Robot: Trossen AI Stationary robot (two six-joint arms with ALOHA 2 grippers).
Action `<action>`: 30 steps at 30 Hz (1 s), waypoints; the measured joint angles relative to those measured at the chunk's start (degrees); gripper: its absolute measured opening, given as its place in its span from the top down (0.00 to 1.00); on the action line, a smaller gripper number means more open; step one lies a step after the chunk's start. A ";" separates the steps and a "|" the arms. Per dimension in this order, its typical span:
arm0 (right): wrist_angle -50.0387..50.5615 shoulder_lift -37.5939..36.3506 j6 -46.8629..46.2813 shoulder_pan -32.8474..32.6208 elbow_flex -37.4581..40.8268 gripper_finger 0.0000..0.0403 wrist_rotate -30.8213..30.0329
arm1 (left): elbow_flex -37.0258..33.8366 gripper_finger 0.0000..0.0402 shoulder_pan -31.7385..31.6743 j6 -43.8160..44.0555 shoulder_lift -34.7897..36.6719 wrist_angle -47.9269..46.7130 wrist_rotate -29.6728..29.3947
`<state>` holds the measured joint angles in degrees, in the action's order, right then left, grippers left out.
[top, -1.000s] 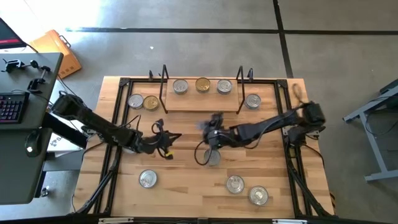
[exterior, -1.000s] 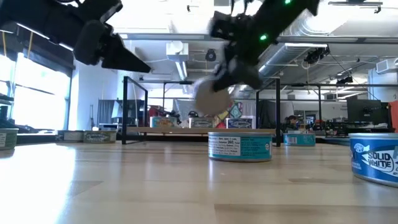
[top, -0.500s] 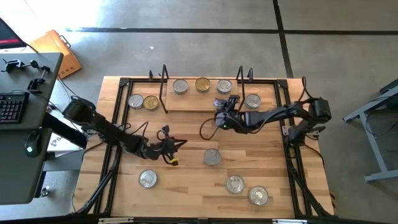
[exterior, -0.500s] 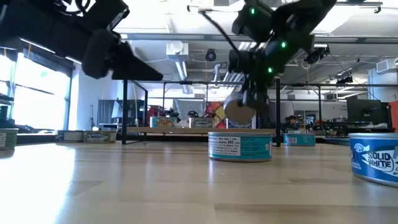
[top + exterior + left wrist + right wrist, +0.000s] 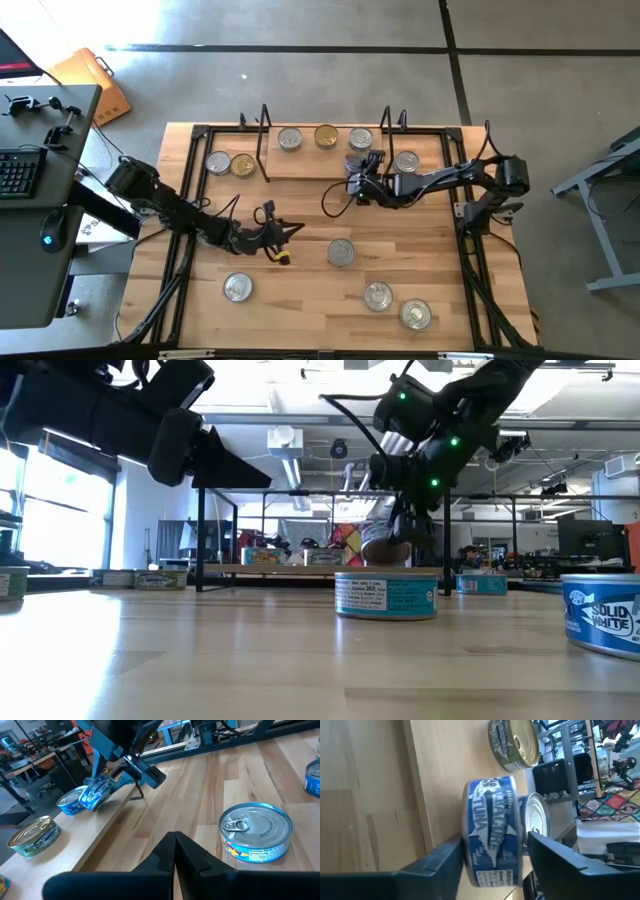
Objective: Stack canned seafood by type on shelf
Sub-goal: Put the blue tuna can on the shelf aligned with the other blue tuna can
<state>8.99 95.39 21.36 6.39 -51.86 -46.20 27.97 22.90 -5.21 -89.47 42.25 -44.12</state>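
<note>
Left fingers together, right apart.

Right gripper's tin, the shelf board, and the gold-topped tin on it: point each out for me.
Blue tuna tin (image 5: 492, 832): right wrist view, on its label.
Shelf board (image 5: 300, 163): high view, bare wood near its front edge.
Gold-topped tin (image 5: 326, 136): high view, centre of its lid.

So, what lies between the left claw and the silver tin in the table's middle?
Nothing: from left claw to silver tin, high view shows bare tabletop.
</note>
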 joint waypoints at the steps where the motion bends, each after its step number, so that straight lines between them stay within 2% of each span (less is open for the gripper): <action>1: 0.01 -0.04 -0.06 0.00 -0.02 0.44 -0.09 | 0.00 1.00 0.00 -0.01 0.00 -0.03 0.02; 5: 3.49 -0.06 -0.40 -0.02 -0.38 0.41 -0.20 | 0.00 1.00 0.00 0.03 0.00 -0.30 0.04; 11: 14.06 -0.06 -5.97 -0.04 -4.62 0.41 0.05 | 0.00 1.00 0.00 0.03 0.00 -0.34 0.04; 16: 18.74 -0.08 -9.08 -0.04 -6.99 0.41 3.66 | 0.00 1.00 0.00 0.04 0.00 -0.34 0.04; 23: 19.91 -0.08 -13.52 -0.04 -7.37 0.40 4.98 | -0.02 1.00 0.00 0.04 0.00 -0.36 0.04; 28: 17.40 -0.08 -13.91 -0.04 -7.37 0.41 12.20 | -0.02 1.00 0.00 0.04 0.00 -0.36 0.04; 30: 16.62 -0.08 -13.87 -0.04 -7.37 0.42 12.84 | -0.02 1.00 0.00 0.04 0.00 -0.36 0.04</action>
<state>25.61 95.31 7.49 6.35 -59.22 -33.36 27.94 22.90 -5.17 -89.47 41.89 -44.07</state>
